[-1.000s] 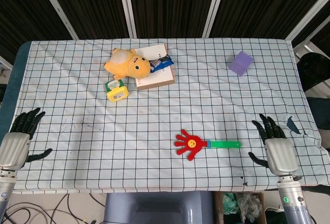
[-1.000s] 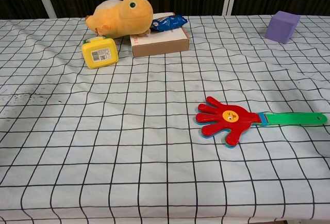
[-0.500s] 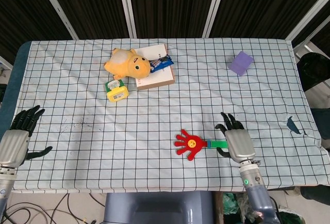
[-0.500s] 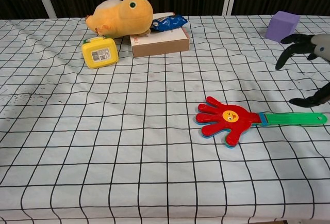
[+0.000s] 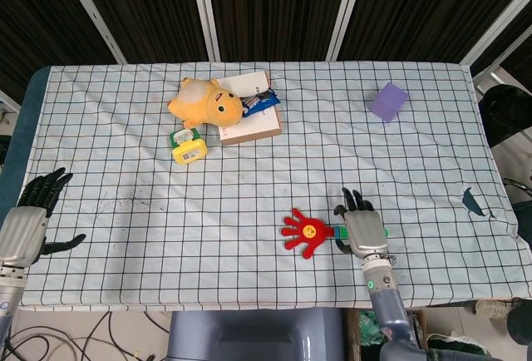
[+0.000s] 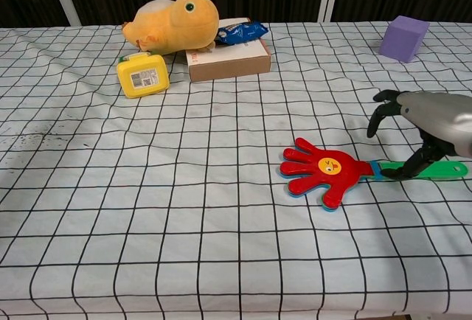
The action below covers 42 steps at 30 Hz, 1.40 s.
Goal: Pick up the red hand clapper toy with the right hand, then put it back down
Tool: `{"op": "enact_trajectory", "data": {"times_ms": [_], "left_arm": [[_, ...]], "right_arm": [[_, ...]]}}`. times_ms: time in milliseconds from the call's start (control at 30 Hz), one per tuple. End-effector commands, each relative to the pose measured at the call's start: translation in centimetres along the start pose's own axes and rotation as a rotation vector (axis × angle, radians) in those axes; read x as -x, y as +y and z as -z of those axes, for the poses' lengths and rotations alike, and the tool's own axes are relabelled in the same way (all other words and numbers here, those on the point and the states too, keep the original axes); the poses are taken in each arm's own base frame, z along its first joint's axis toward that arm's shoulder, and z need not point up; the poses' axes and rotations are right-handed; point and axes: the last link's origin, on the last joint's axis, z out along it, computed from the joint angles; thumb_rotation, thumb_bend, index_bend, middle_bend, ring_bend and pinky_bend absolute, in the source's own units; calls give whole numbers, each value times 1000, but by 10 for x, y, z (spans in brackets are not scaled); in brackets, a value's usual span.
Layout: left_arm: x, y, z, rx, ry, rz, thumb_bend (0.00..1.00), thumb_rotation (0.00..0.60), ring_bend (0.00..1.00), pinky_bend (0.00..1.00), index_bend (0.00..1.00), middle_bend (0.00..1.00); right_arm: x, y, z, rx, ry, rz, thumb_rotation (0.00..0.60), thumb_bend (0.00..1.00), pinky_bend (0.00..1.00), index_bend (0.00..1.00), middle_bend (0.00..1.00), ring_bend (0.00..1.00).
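The red hand clapper toy (image 5: 304, 231) (image 6: 322, 172) lies flat on the checked cloth, its green handle (image 6: 445, 169) pointing right. My right hand (image 5: 362, 229) (image 6: 428, 124) hovers directly over the handle with fingers spread and curved down; the thumb tip reaches the handle near the blue collar. Nothing is gripped. In the head view the hand hides most of the handle. My left hand (image 5: 29, 221) hovers open above the table's left edge, far from the toy.
A yellow plush (image 5: 204, 102), a box with a blue packet (image 5: 250, 120) and a yellow tape measure (image 5: 188, 146) sit at the back left. A purple block (image 5: 387, 101) stands at the back right. A checked cloth covers the table (image 5: 125, 236).
My right hand has travelled left from the table's right edge to a spot over the clapper's green handle. The toy and the left hand have stayed put.
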Motion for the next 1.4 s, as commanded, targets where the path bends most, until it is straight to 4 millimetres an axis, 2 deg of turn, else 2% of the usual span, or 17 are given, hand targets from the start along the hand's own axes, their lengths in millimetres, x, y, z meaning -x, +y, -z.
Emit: {"op": "enact_trajectory", "data": {"times_ms": [33, 200, 733, 1067, 1200, 1400], "left_arm": [[0, 0, 0, 0, -1, 2, 0, 600, 0, 24, 0, 0], [-1, -1, -1, -3, -1, 8, 0, 600, 0, 24, 0, 0], [-1, 0, 0, -4, -8, 9, 0, 600, 0, 17, 0, 0], [-1, 0, 0, -5, -9, 14, 0, 600, 0, 17, 0, 0], [-1, 0, 0, -7, -9, 16, 0, 600, 0, 17, 0, 0], [-1, -1, 0, -10, -10, 18, 0, 600, 0, 17, 0, 0]], "right_arm": [[3, 0, -4, 19, -4, -4, 600, 195, 164, 378, 34, 3], [9, -1, -8, 34, -18, -13, 600, 205, 164, 411, 44, 3], [19, -10, -10, 37, -49, -10, 600, 214, 164, 411, 44, 3], [20, -10, -12, 44, -50, -14, 600, 281, 164, 457, 45, 3], [21, -8, -13, 50, -54, -12, 600, 301, 164, 517, 74, 15], [19, -10, -12, 35, -39, -30, 600, 380, 164, 659, 196, 96]]}}
